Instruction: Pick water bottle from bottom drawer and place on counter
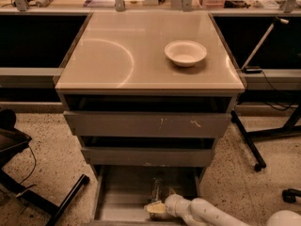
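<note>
The bottom drawer [120, 192] is pulled open at the foot of the grey cabinet. The water bottle [156, 188] lies on the drawer floor, a slim clear crinkled shape pointing front to back. My gripper [154, 207], cream-coloured on a white arm coming in from the lower right, is down in the drawer at the bottle's near end. I cannot tell whether it touches the bottle. The counter [113, 55] is the glossy tan cabinet top with a curved arc mark.
A white bowl [185, 52] stands on the right side of the counter. The two upper drawers [146, 124] stick out slightly above the open one. A black stand leg [66, 199] lies left of the drawer, and a wheeled stand [251, 149] is to the right.
</note>
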`<state>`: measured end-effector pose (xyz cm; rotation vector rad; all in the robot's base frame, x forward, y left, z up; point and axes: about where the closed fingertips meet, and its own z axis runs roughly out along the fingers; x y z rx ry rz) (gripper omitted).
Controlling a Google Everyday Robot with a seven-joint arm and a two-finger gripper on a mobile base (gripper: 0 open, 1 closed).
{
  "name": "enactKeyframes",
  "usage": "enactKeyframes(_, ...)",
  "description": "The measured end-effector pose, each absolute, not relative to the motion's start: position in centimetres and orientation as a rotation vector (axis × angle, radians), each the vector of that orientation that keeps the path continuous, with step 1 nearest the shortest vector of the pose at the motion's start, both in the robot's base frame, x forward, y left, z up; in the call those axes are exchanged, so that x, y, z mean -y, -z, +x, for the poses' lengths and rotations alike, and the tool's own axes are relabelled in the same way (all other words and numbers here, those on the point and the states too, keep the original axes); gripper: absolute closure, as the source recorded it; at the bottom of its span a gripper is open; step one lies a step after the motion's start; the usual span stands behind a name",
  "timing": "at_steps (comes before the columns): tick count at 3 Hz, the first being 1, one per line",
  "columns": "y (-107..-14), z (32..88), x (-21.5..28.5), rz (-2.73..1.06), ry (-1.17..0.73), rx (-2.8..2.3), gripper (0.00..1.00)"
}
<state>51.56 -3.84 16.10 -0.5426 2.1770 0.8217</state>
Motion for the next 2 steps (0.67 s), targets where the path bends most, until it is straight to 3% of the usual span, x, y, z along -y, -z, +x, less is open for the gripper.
enactKeyframes(1, -15.8, 51.4, 3.5, -0.528, -0.786, -2.193, 0.0)
enactKeyframes(2, -15.7, 50.5, -0.1, -0.532, -0.749, -2.215, 0.0)
